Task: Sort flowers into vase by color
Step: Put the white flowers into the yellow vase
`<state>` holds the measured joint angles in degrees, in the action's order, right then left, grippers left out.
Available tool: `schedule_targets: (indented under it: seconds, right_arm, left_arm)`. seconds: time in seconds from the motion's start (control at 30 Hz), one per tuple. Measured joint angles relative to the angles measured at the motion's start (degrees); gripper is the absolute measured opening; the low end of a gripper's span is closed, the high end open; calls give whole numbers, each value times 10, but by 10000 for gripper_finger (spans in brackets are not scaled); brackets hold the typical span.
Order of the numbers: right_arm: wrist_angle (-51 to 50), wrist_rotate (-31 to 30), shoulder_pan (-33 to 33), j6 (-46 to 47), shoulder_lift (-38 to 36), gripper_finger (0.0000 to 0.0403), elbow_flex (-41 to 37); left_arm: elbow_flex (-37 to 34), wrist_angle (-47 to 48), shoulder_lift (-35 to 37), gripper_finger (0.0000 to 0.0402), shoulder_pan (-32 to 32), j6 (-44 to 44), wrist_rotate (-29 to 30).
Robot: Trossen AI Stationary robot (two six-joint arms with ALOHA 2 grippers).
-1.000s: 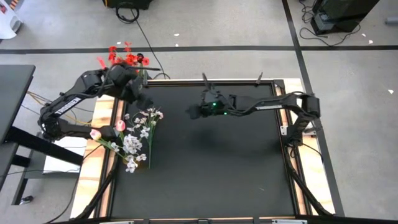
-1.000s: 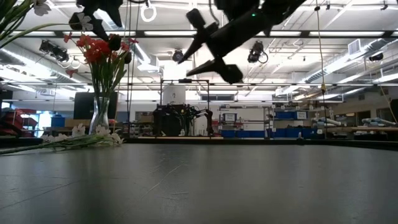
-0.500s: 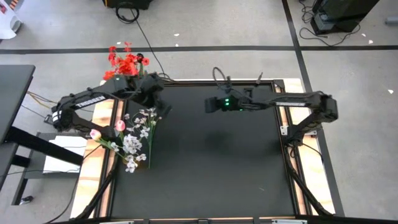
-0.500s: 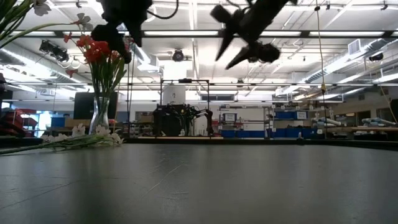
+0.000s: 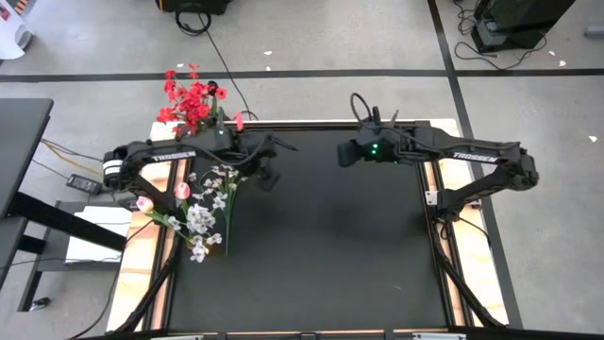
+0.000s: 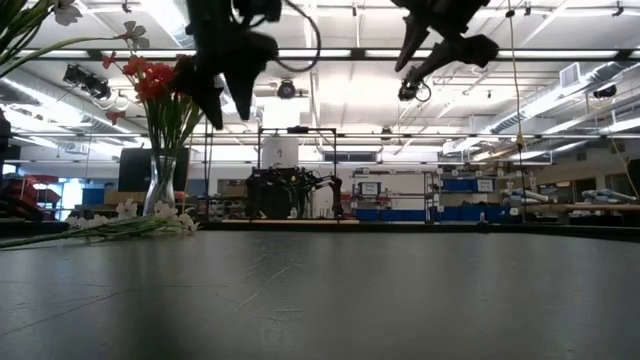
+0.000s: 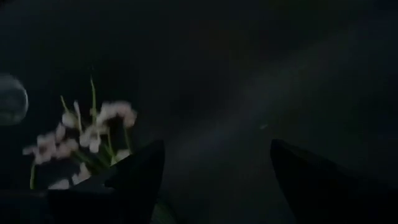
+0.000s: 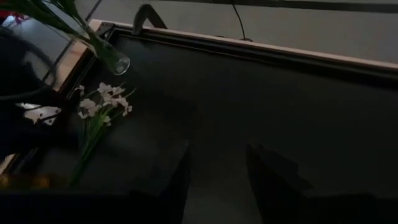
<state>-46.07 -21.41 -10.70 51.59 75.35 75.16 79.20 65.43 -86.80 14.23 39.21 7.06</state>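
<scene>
Behind the black tabletop you see a large hall with ceiling lights, shelves and machines in the low view. On the tabletop's far left corner stands a glass vase with red flowers in it; their blooms rise above the corner in the high view. The vase mouth also shows in the right wrist view.

Along the left edge of the tabletop lie the other flowers: the white sprays with their green stems pointing to the near side, and two pink tulips partly over the wooden border. From the low view you see them as a flat bundle beside the foot of the vase.

Your left pincer hangs in the air near the far left corner, just beside the top of the white sprays and close to the vase. Its fingers stand wide apart and hold nothing; the white blossoms show past them on the mat.

Your right pincer is raised near the middle of the far edge, well apart from all flowers. Its fingers are open too, with only bare tabletop between them.
</scene>
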Motion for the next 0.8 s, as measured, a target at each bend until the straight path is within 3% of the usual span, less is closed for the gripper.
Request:
schedule_targets:
  seconds: [0.5,0.8]
  right_arm:
    - [-62,-15,-1,-28,-3,165,0]
    - [-59,-12,-7,-38,-4,165,0]
  left_arm:
    - [-327,-87,104,297,4,168,-65]
    - [-404,-179,109,290,3,188,-79]
